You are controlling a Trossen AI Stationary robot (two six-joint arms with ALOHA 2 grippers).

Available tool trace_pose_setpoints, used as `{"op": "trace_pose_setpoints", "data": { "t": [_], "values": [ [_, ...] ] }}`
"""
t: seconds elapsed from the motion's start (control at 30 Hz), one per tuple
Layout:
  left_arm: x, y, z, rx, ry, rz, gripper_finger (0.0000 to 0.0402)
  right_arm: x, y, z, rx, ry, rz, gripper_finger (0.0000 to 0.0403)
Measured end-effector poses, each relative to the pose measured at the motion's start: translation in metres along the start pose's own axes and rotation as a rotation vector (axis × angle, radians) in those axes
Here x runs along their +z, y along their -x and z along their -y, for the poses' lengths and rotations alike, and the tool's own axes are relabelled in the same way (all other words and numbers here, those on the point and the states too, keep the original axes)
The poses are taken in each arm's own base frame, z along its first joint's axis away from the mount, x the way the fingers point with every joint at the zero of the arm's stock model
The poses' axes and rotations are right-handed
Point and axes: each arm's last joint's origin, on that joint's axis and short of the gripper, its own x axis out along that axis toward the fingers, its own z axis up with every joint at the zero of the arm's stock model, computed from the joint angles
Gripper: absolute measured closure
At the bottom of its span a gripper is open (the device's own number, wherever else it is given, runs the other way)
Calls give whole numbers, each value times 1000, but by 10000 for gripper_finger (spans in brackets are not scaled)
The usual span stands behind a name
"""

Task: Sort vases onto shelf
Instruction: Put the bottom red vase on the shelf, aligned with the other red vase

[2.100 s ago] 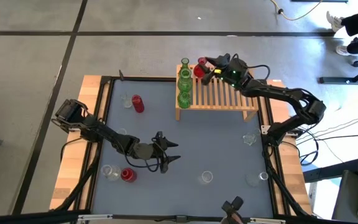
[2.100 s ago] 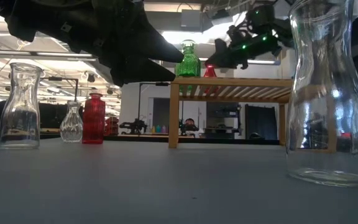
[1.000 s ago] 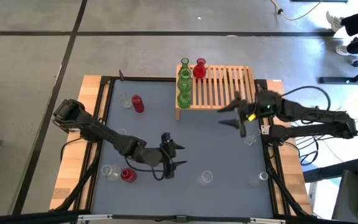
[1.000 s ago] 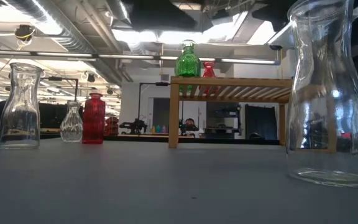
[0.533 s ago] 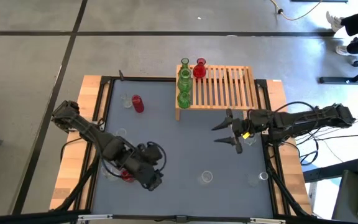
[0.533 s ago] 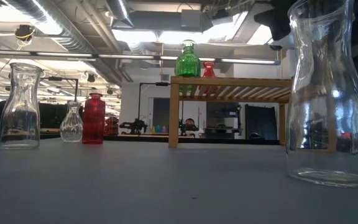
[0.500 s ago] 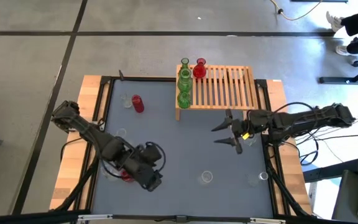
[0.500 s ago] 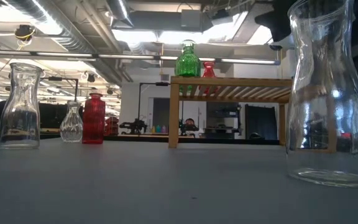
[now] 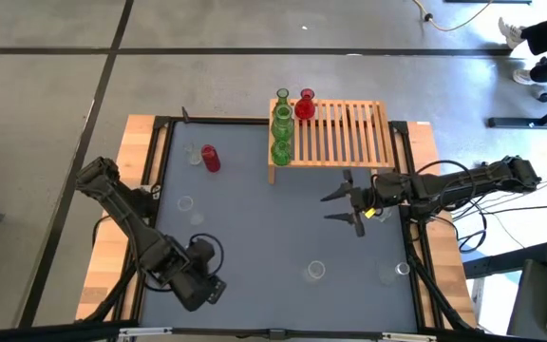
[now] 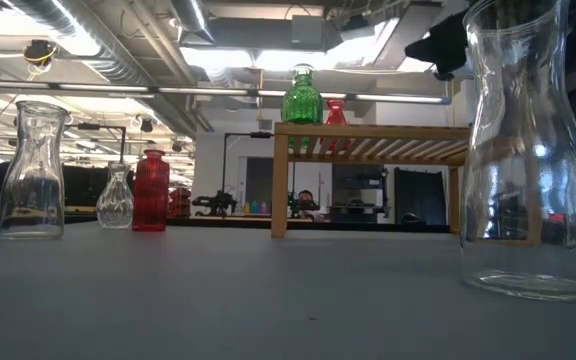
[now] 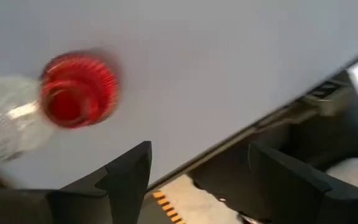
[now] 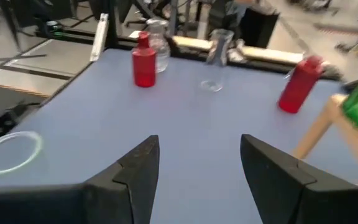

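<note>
The shelf (image 9: 335,133) stands at the table's far side with green vases (image 9: 281,125) and a red vase (image 9: 305,104) on its left end. A red vase (image 9: 211,159) and clear vases (image 9: 194,154) stand at the far left of the table. My left gripper (image 11: 197,180) hangs open near the near-left corner, pointing down. A squat red vase (image 11: 79,90) and a clear vase (image 11: 5,124) stand on the table below it, off to one side of its fingers. My right gripper (image 9: 345,207) is open in the air, on the near side of the shelf.
Clear vases stand at the near middle (image 9: 315,271), the near right (image 9: 392,274) and right of my right gripper (image 9: 381,214). One clear vase (image 10: 523,150) stands close before the low camera. Wooden strips (image 9: 139,152) border the table.
My left gripper has swung toward the table's near-left corner. It has rolled and tipped from level to pointing down, and now stands over the squat red vase. My right gripper has sunk lower on the near side of the shelf. Both stay open.
</note>
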Motion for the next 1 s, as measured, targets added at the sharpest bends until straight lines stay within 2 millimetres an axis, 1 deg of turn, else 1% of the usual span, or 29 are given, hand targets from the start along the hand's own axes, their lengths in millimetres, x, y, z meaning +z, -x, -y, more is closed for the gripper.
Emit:
{"op": "trace_pose_setpoints", "data": {
  "t": [0.2,0.33,0.47,0.67,0.83,1.0],
  "values": [
    [3,-15,-10,57,1,45,140,8,0,1,-23,49,76,194],
    [6,-21,-13,79,-2,58,140,10,1,2,-26,62,96,194],
    [6,-21,-13,80,-7,59,140,10,1,2,-27,83,96,194],
    [8,-11,-16,133,-7,79,140,10,1,2,-27,83,97,194],
    [8,-15,-19,158,-8,70,140,10,1,2,-27,82,97,194],
    [7,-20,-19,141,-7,64,140,10,1,2,-27,81,94,194]
  ]
}}
